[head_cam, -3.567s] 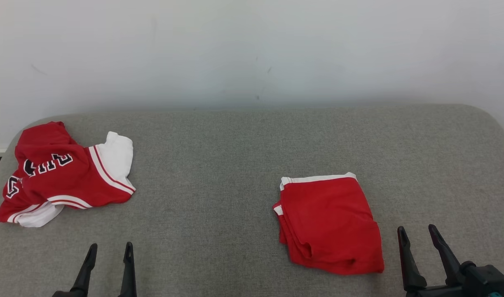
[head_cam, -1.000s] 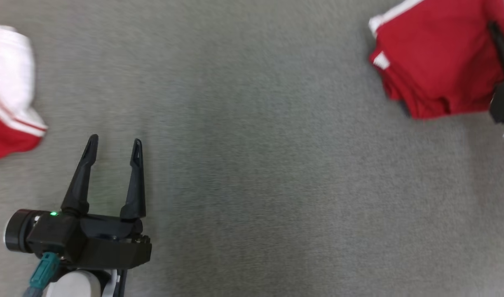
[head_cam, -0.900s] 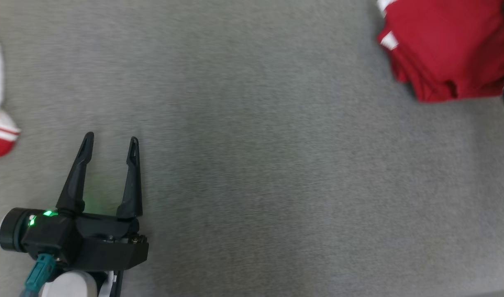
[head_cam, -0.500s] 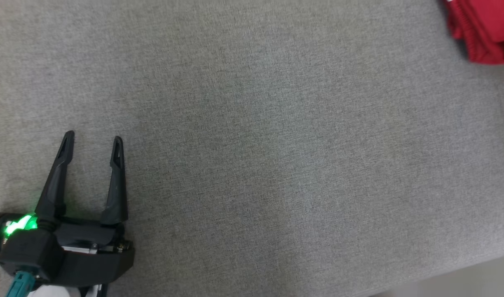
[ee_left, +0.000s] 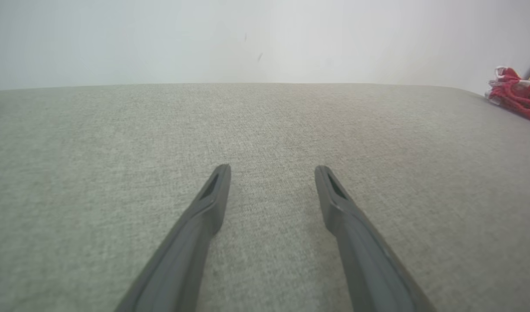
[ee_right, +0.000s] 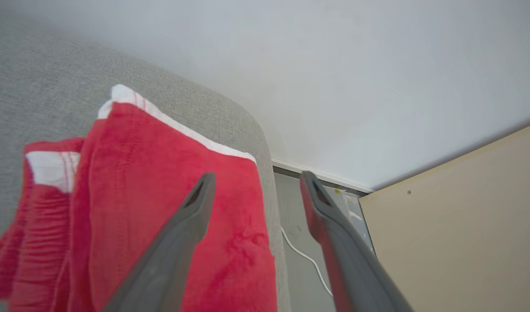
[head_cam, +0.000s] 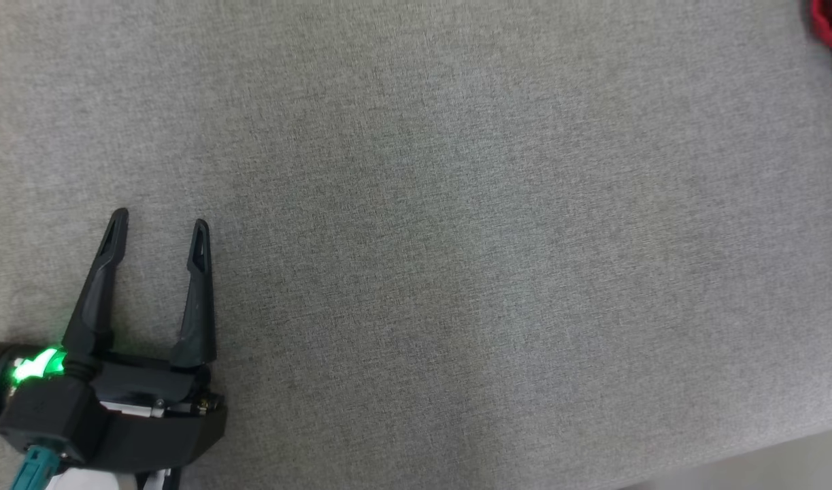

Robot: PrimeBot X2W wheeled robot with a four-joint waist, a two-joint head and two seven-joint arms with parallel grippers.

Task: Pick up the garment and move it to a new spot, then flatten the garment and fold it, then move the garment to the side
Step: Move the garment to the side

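Left gripper (head_cam: 160,219), lower left, stands spread and empty over the grey bench (head_cam: 456,238). Right gripper (ee_right: 258,174) gapes, empty, above the folded red shorts (ee_right: 130,186).

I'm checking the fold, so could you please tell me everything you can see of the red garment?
The red garment is soft cloth with white trim bands, folded in layers, with a gathered edge on one side. It lies at the rounded corner of the grey cushion, reaching its edge. The right gripper stands open over it; whether they touch is unclear.
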